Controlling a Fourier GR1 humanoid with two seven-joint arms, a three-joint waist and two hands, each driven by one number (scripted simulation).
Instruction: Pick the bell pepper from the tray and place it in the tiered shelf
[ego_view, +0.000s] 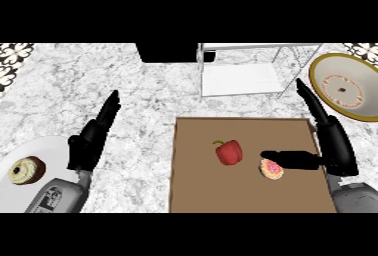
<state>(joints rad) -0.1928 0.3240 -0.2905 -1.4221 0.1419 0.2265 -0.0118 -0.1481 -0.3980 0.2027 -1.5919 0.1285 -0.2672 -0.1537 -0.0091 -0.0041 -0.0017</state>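
Bell pepper (229, 152): red, lying near the middle of the brown tray (199, 190), untouched.
Right hand (331, 140): over the tray's right edge, fingers straight and pointing away, thumb stretched left toward the pepper but well short of it; grasping nothing.
Pink-iced doughnut (272, 169): between pepper and right hand (just below the thumb).
Left hand (92, 137): over the table left of the tray, fingers straight, empty.
Tiered shelf (242, 75): white, beyond the tray's far edge.
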